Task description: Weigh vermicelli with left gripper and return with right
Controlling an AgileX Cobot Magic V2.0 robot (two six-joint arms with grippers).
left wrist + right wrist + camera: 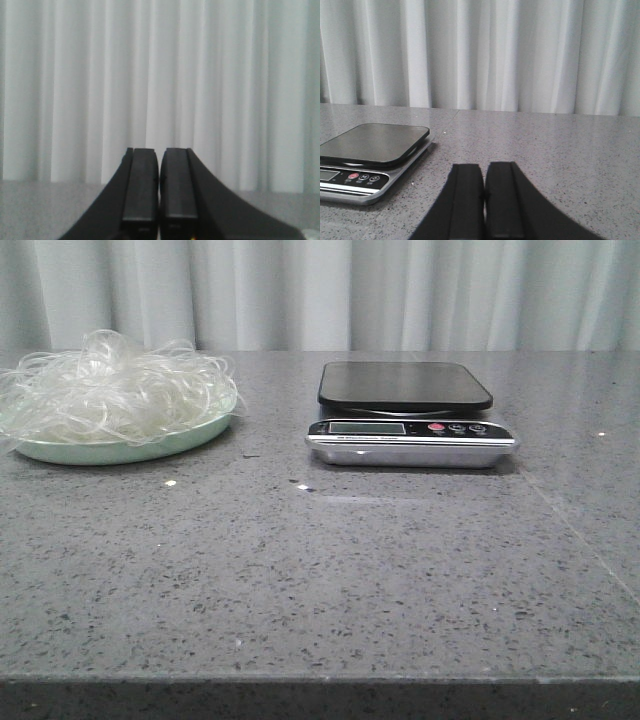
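The vermicelli (110, 385), a fluffy heap of translucent whitish strands, lies on a pale green plate (110, 450) at the far left of the table in the front view. A kitchen scale (408, 410) with a black platform stands at the middle back; it also shows in the right wrist view (370, 152). No gripper shows in the front view. My left gripper (159, 160) is shut and empty, facing the curtain. My right gripper (484, 175) is shut and empty, low over the table to the right of the scale.
A grey speckled stone table (320, 570) runs to a front edge near the camera. A white pleated curtain (320, 290) hangs behind the table.
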